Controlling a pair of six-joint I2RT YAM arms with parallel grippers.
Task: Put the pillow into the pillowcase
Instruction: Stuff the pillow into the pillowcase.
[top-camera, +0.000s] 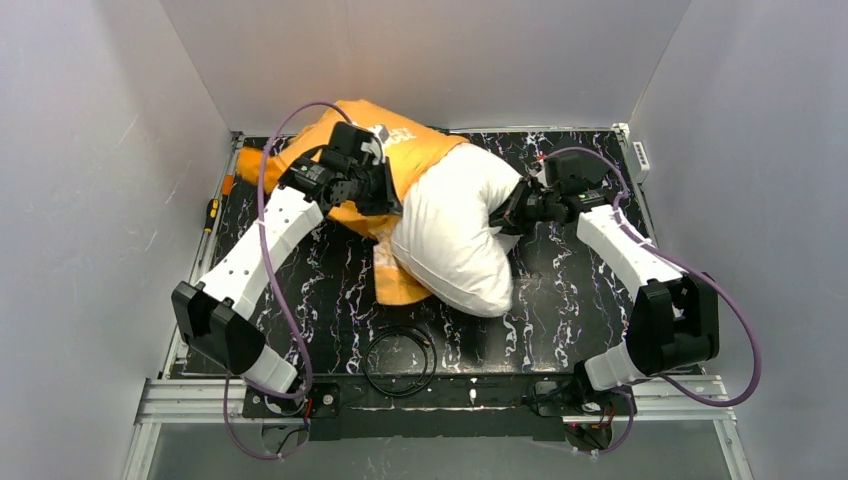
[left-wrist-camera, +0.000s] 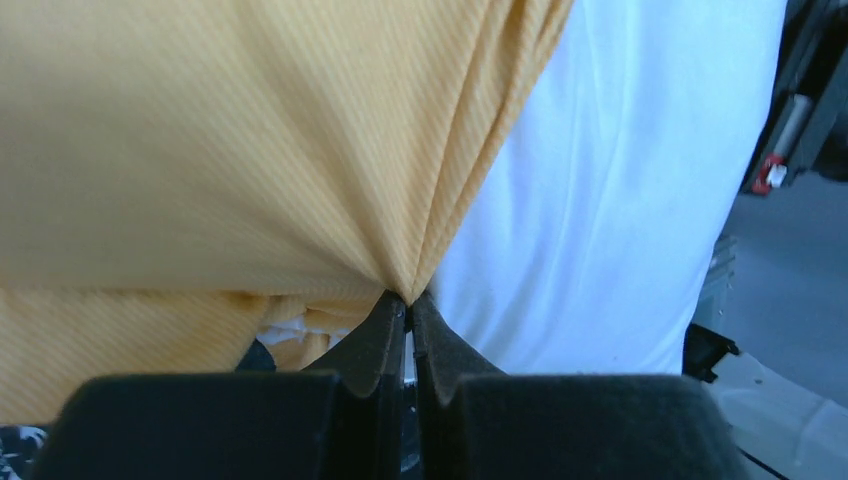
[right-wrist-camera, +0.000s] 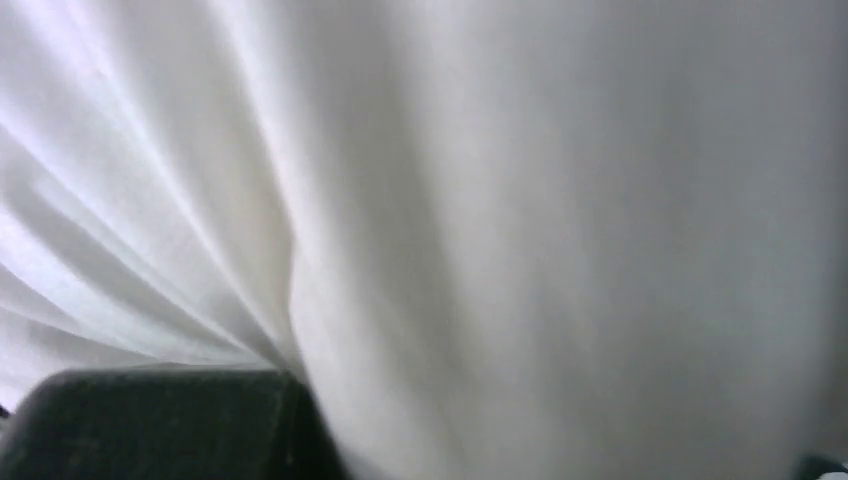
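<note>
The off-white pillow lies mid-table, its far end inside the orange pillowcase, which bunches at the back left; a flap of the case lies under the pillow's near left side. My left gripper is shut on a fold of the pillowcase at the opening's edge, next to the pillow. My right gripper is pressed into the pillow's right side. In the right wrist view the pillow fills the frame and covers the jaws; only one dark finger shows.
A black cable loop lies on the dark marbled table near the front. A screwdriver lies at the left edge. A white block sits at the back right. Grey walls enclose three sides.
</note>
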